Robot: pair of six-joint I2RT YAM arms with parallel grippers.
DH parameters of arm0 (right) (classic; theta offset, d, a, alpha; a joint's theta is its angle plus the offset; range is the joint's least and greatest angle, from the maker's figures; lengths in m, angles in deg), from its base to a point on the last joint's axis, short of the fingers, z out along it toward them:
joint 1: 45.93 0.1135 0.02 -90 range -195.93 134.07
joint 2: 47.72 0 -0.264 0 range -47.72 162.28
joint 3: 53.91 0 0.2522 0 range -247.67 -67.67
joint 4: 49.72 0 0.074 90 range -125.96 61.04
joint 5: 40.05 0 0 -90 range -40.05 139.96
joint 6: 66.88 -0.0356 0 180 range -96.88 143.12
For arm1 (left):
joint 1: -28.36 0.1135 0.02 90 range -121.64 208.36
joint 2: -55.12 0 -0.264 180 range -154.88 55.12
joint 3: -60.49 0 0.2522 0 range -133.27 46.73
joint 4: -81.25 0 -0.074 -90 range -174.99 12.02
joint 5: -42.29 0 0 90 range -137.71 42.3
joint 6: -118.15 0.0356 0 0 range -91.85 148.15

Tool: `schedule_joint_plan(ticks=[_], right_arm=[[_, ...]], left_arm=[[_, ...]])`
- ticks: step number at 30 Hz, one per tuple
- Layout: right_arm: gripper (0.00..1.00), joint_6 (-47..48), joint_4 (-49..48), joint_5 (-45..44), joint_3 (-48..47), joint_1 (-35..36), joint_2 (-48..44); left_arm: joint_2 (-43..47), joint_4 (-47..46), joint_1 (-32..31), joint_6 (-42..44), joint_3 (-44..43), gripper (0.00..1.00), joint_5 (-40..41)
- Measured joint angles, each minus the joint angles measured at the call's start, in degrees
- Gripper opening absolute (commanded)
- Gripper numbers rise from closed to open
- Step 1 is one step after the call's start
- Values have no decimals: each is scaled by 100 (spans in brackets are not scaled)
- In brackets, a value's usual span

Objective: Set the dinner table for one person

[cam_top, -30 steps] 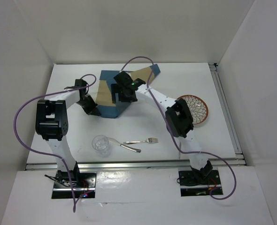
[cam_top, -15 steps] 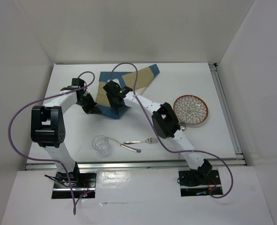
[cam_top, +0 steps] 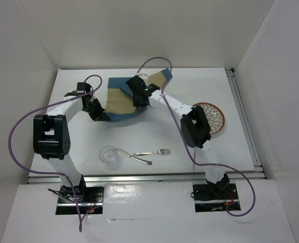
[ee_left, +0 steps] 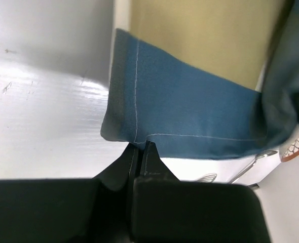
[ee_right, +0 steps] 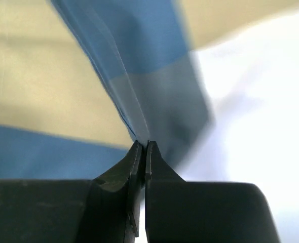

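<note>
Seemingly spreading the placemat (cam_top: pixel 120 103) over the far middle of the surface (cam_top: pixel 200 83). Clamped tight on its blue hem with left pincer (ee_left: pixel 141 147) and right pincer (ee_right: pixel 141 145). Next, likely: pull taut, lower flat, let go.

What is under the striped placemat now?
Only white dinner table shows beneath the lifted edges of the placemat, pinched by the left gripper and right gripper. The area under its middle is covered.
</note>
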Motion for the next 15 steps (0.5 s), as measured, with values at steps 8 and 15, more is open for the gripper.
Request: schedule_joint_plan(ticks=[8, 15], right_arm=[[31, -1554, -2350, 780, 5064, -402, -4050], [80, -2293, -2527, 680, 6693, 179, -4699]], left_arm=[[234, -94, -109, -118, -240, 0, -588], [284, -210, 11, -125, 125, 0, -507]])
